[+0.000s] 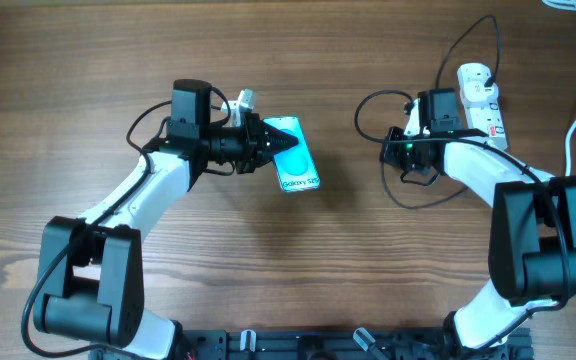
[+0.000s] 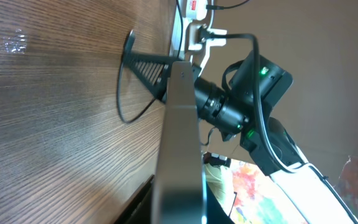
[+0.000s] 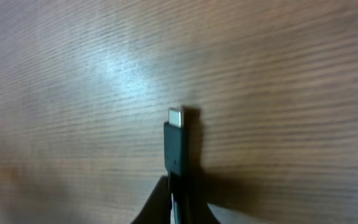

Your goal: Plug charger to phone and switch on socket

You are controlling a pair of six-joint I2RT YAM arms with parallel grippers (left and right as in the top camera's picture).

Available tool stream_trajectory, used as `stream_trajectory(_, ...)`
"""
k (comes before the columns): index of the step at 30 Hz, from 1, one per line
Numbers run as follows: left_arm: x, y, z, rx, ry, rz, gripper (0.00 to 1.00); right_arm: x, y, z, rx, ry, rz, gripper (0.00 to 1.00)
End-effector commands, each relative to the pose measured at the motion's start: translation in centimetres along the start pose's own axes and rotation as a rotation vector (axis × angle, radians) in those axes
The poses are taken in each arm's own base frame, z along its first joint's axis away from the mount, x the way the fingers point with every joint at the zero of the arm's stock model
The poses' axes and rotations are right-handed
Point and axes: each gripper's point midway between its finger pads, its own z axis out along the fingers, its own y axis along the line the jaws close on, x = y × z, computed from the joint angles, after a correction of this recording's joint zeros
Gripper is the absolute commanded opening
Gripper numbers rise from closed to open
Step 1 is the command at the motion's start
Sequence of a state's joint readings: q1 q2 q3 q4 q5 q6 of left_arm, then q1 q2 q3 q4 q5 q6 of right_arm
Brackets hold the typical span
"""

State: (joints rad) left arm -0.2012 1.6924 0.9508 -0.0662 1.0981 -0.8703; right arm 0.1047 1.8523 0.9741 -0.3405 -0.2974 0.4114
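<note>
Brown wood-grain tabletop [image 1: 298, 280] fills the overhead view. Left of centre lies the small flat phone [image 1: 296, 158] with its bright cyan screen up and the white "Galaxy S25" band at its lower-right end. The left gripper [image 1: 273, 142] has its black fingers closed over the phone's upper-left end. In the left wrist view the phone [image 2: 179, 143] shows edge-on as a grey slab running up the middle of the frame; whether it touches the wood cannot be told.

The right gripper [image 1: 396, 148] sits right of centre, pointing left and well apart from the phone. In the right wrist view its dark fingers [image 3: 178, 199] are pinched on the small black plug tip of the charger [image 3: 176, 146], whose silver end points up the frame over bare wood. The charger's thin black cable [image 1: 359, 115] loops around this gripper.

The white elongated socket strip [image 1: 481, 98] with red switch marks lies at the upper right, just beside the right wrist, and a thick white cord [image 1: 574, 130] curves along the right edge.
</note>
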Motion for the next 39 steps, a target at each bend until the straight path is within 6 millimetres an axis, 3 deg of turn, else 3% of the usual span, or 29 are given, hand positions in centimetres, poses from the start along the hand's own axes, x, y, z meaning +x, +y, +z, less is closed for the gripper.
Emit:
stream_trajectory(1,-0.2,-0.6,-0.5,0.028,0.010,0.007,0.04,8.0,0.0,2.5,0.014,0.252,-0.065,0.07)
stream_trajectory(5,-0.5,-0.8,-1.2,0.052,0.014,-0.001,0.04,8.5,1.8,3.0,-0.005,0.244,-0.126,0.15)
stream_trajectory(7,-0.4,-1.0,-1.6,0.070,0.026,-0.003,0.04,7.7,2.7,3.2,-0.027,0.208,-0.152,0.32)
stream_trajectory(9,-0.6,-1.0,-1.9,0.075,0.021,-0.006,0.04,6.7,3.1,3.2,-0.029,0.177,-0.161,0.41)
stream_trajectory(17,-2.7,-0.4,-4.5,0.085,-0.058,-0.029,0.04,5.2,3.1,3.5,0.043,0.098,-0.320,0.49)
stream_trajectory(27,-3.6,-0.1,-6.0,0.098,-0.093,-0.043,0.04,5.5,0.7,3.2,0.375,0.034,-0.468,0.44)
stream_trajectory(29,-3.6,-0.1,-6.0,0.099,-0.090,-0.043,0.04,5.9,0.3,3.1,0.388,0.052,-0.470,0.41)
stream_trajectory(32,-3.6,-0.1,-6.0,0.100,-0.090,-0.043,0.04,6.0,0.2,3.1,0.388,0.055,-0.472,0.27)
stream_trajectory(39,-3.5,-0.1,-6.0,0.101,-0.086,-0.046,0.04,6.6,0.8,3.4,0.344,0.090,-0.514,0.24)
